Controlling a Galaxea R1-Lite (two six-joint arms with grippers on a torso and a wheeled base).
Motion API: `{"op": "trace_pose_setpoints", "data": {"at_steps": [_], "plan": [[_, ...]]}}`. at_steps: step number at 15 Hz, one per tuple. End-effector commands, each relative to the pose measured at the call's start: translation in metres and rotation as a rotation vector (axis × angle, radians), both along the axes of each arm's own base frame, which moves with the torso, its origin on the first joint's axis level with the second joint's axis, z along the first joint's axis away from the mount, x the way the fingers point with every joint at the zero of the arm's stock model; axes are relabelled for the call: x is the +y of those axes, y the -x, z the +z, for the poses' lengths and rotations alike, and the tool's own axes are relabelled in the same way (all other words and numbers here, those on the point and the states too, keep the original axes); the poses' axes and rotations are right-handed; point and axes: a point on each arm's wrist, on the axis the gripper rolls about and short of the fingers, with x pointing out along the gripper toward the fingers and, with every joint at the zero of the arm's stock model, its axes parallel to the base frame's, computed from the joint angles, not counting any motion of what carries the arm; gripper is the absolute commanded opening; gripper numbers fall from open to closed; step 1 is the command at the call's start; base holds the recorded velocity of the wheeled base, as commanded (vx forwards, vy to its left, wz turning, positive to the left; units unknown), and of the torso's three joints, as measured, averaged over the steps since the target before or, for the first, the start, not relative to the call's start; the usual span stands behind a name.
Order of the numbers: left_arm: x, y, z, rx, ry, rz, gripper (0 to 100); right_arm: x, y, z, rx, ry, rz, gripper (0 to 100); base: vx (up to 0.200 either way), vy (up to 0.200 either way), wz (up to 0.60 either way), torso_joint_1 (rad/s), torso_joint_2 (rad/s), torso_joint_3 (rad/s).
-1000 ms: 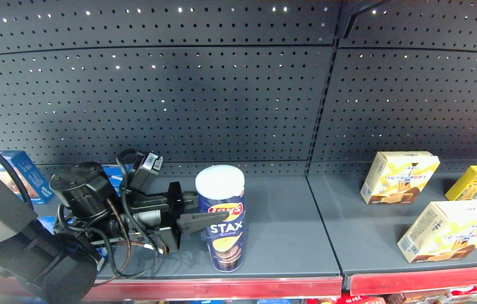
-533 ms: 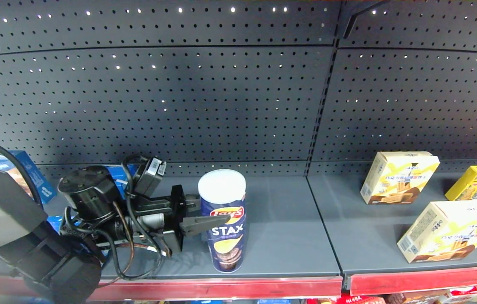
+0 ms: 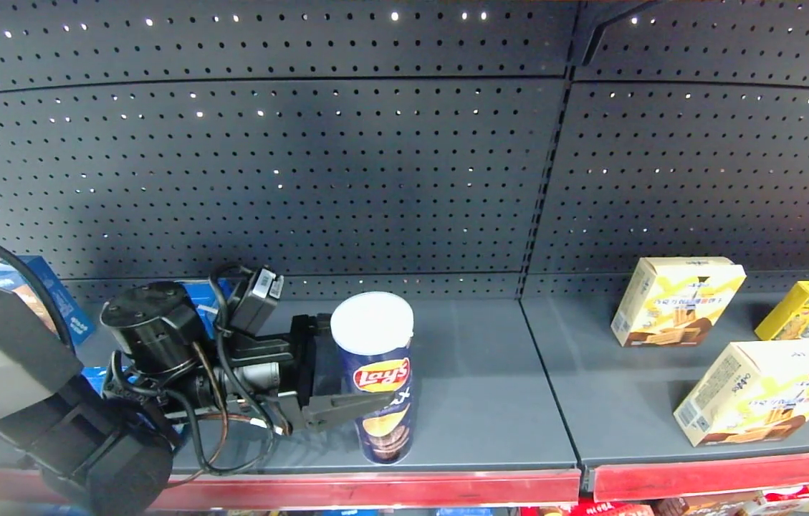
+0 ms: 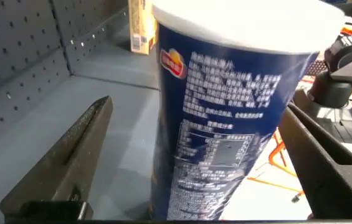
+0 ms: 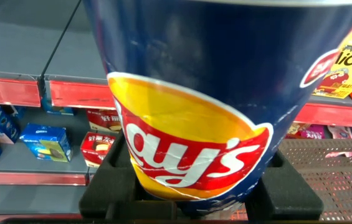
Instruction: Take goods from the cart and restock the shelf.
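Chips can (image 3: 374, 358) stands upright, lower centre, on shelf (image 3: 490, 401). We see left gripper (image 4: 194, 109) spread wide either side of it, not touching (clear gaps). Right gripper (image 5: 194, 155) clamps a second can (image 5: 188, 87).

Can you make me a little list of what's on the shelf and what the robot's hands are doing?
On the shelf: blue chip can with a white lid, upright near the front of the grey shelf
Left end effector: open, one finger on each side of that can
Right end effector: holding a second blue chip can up off the shelf
Right part of shelf: yellow-and-cream boxes
Far left: blue boxes
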Motion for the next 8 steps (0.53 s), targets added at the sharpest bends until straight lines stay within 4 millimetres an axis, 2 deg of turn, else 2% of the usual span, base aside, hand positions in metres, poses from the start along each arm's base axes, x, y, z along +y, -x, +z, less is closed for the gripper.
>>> {"op": "trace_pose_setpoints", "data": {"at_steps": [1,2,3,5,8], "plan": [[0.004,0.003,0.01,-0.034,0.01,0.01,100,0.0,0.0,0.0,0.001,0.0,0.0,0,0.0,0.0,0.0,0.0,0.0,0.0],[0.004,0.003,0.01,-0.034,0.01,0.01,100,0.0,0.0,0.0,0.001,0.0,0.0,0,0.0,0.0,0.0,0.0,0.0,0.0],[0.01,0.01,0.017,-0.049,0.014,0.021,100,0.0,0.0,0.0,0.004,-0.001,0.001,0,0.0,0.0,0.0,0.0,0.0,0.0],[0.017,0.02,0.017,-0.049,0.007,0.039,100,0.0,0.0,0.0,0.004,-0.001,0.001,0,0.0,0.0,0.0,0.0,0.0,0.0],[0.039,0.034,0.011,-0.06,-0.015,0.106,100,0.0,0.0,-0.001,0.006,-0.001,0.001,0,0.0,0.0,0.0,0.0,0.0,0.0]]}}
